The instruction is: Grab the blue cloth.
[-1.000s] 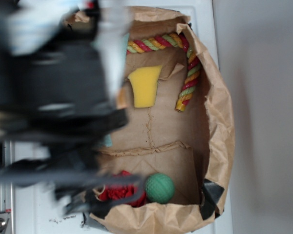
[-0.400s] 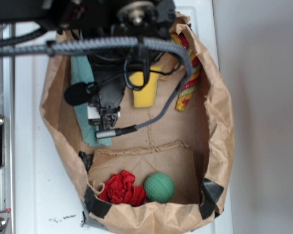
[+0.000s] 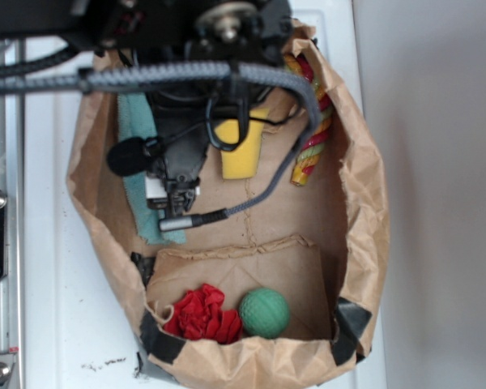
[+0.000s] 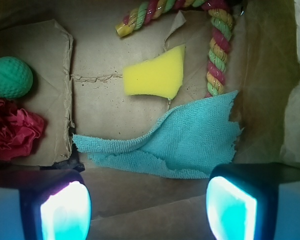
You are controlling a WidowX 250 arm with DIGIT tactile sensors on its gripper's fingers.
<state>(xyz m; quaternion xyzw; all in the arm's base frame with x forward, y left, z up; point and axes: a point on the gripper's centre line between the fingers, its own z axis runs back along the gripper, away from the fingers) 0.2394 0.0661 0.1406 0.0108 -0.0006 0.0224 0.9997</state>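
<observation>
The blue cloth (image 4: 190, 140) is a teal terry towel with frayed edges, lying flat along one side of the paper bag's floor. In the exterior view the blue cloth (image 3: 138, 138) shows as a strip at the bag's left side, partly hidden by the arm. My gripper (image 4: 147, 210) hangs above the bag wall just short of the cloth's near edge. It is open, and nothing is between its fingers (image 4: 65, 210). In the exterior view the gripper (image 3: 174, 194) sits beside the cloth's lower end.
A yellow sponge (image 4: 157, 75), a striped rope (image 4: 217, 50), a green ball (image 4: 10, 77) and a red fabric bunch (image 4: 12, 130) lie in the brown paper bag (image 3: 364, 203). The bag's wall (image 4: 155, 195) rises under my fingers. A cardboard flap (image 4: 40, 65) holds the ball and the bunch.
A second ago the arm was a blur sweeping across the left of the bag. It has since come over the cloth's side and is still moving.
</observation>
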